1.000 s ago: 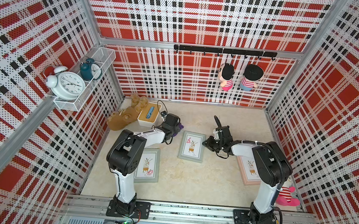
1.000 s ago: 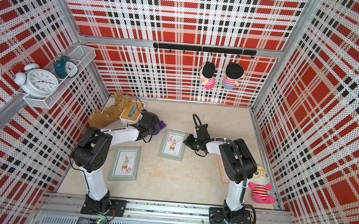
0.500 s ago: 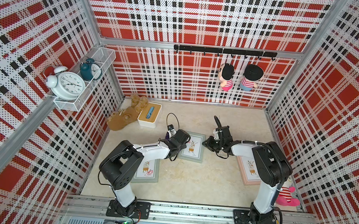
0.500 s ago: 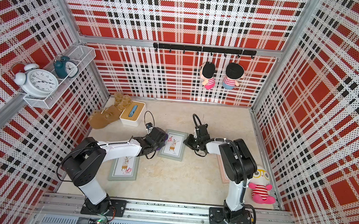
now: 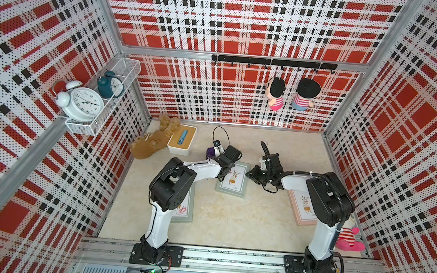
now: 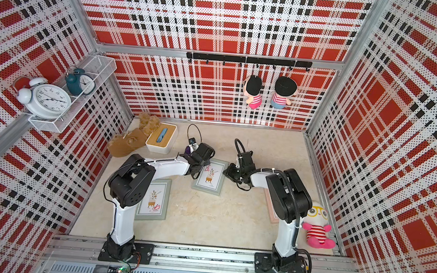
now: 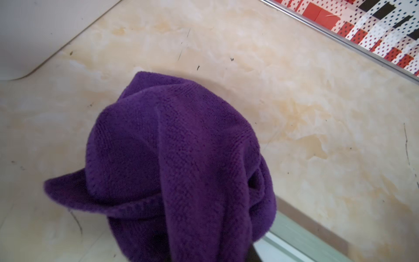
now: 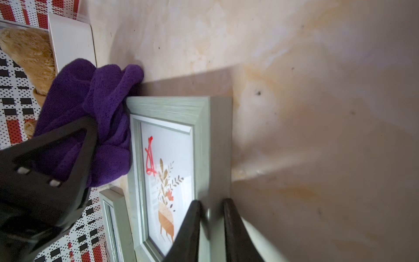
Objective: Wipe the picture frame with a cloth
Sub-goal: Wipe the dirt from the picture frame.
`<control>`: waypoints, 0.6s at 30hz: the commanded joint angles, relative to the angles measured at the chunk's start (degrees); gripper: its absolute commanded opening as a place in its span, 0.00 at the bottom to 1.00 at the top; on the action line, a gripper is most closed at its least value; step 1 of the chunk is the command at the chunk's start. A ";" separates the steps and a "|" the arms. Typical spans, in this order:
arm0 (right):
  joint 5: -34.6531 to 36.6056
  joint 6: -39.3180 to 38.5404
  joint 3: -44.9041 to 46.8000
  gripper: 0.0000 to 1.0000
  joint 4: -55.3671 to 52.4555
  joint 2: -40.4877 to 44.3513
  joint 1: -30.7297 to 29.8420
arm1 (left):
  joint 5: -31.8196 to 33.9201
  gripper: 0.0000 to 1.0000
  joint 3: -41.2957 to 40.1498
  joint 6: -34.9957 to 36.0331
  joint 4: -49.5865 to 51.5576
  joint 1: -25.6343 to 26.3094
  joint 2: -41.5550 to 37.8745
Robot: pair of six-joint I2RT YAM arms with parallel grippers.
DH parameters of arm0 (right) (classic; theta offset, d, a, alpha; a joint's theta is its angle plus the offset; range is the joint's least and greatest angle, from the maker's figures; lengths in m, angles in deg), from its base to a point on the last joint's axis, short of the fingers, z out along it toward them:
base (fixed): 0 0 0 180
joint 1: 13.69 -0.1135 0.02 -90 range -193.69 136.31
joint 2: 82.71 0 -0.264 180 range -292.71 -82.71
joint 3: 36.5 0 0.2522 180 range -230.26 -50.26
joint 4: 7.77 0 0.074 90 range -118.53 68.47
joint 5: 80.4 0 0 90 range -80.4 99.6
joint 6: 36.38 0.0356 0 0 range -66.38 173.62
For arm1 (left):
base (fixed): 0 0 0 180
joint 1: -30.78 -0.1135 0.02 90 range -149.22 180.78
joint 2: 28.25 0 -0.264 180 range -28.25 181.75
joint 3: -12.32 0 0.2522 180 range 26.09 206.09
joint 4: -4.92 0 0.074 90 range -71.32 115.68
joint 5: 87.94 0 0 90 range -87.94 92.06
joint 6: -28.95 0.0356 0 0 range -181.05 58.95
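Lying lengthwise toward the rear, the picture frame (image 5: 235, 182) is pinched by right fingers (image 8: 190, 233); left fingers (image 8: 90, 140) grip cloth (image 7: 181, 158).

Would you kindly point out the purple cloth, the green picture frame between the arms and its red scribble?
purple cloth (image 7: 176, 158), left wrist view, middle fold.
green picture frame (image 8: 172, 106), right wrist view, short moulding.
red scribble (image 8: 149, 156), right wrist view, its middle.

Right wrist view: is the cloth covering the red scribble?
No, the cloth lies beside the frame's corner and the scribble shows bare.
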 commanded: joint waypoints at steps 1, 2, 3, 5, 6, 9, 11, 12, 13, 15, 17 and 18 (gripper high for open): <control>1.61 0.39 1.48 0.20 -4.69 -3.90 -0.99 | -5.48 0.00 -2.40 0.80 2.83 1.92 0.51; 1.64 0.65 1.52 0.20 -4.49 -3.85 -0.97 | -5.88 0.00 -4.00 0.65 2.90 2.60 -0.36; 1.67 0.85 1.61 0.21 -4.31 -3.92 -0.98 | -6.47 0.00 -6.17 0.29 3.40 3.25 -1.70; 1.72 1.06 1.57 0.21 -4.18 -4.00 -0.95 | -7.00 0.00 -10.62 -1.17 4.50 5.32 -4.27; 1.75 1.19 1.56 0.21 -4.19 -4.04 -0.99 | -6.74 0.00 -13.10 -2.23 5.30 6.56 -5.79; 2.02 1.42 1.52 0.20 -4.12 -4.32 -1.08 | -4.42 0.00 -18.13 -5.71 9.16 10.97 -9.37; 2.15 1.54 1.64 0.20 -4.00 -4.36 -1.01 | -2.37 0.00 -19.25 -7.50 12.27 13.68 -10.42; 2.24 1.71 1.61 0.21 -3.99 -4.54 -1.08 | -2.09 0.00 -19.50 -8.06 13.29 14.71 -10.40; 2.25 1.81 1.53 0.21 -3.96 -4.63 -1.03 | -1.83 0.00 -19.55 -8.51 13.62 15.21 -10.18; 2.25 1.88 1.41 0.20 -3.98 -4.87 -1.02 | -1.12 0.00 -18.90 -8.22 13.55 14.99 -9.16; 2.33 1.94 1.29 0.21 -4.07 -4.93 -1.01 | -0.79 0.00 -16.30 -6.32 13.19 13.34 -7.60; 2.50 1.94 1.17 0.21 -4.23 -4.92 -1.06 | -0.66 0.00 -14.71 -4.87 12.67 12.20 -6.68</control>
